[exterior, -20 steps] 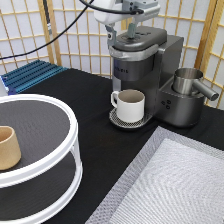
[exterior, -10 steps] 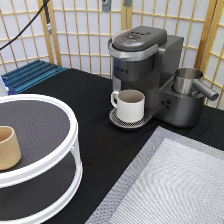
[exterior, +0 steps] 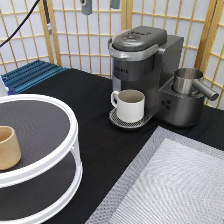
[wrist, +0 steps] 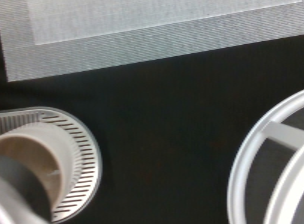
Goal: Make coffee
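2 grey fingertips (exterior: 86, 6) of the gripper (exterior: 101, 5) poke in at the exterior view's top edge, jaws apart, holding nothing, above the dark grey coffee machine (exterior: 145, 65), whose lid is down. 1 white handled mug (exterior: 130, 104) stands on its round drip tray (exterior: 118, 120). The small white coffee pod shows nowhere. 1 tan handleless cup (exterior: 8, 148) sits on the white 2-tier round rack (exterior: 60, 160).

Wrist view: the mug (wrist: 36, 155), the ribbed tray (wrist: 78, 150), black tabletop (wrist: 164, 125), grey woven mat (wrist: 134, 35) and rack rim (wrist: 261, 165).
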Controlling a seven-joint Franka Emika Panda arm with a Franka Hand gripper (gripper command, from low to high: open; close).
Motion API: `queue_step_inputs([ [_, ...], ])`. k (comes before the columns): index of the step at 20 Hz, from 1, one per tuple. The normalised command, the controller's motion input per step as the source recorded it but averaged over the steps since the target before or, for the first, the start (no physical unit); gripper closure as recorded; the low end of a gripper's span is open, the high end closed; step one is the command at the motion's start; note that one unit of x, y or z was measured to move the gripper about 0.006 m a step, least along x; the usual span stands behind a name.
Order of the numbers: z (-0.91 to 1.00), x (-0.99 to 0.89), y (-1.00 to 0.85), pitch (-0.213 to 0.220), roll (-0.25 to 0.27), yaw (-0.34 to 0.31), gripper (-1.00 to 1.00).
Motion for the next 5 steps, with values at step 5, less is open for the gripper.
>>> queue_step_inputs([
  [5, 0.0, 0.0, 0.0, 0.003, 0.0, 0.0, -1.0],
])
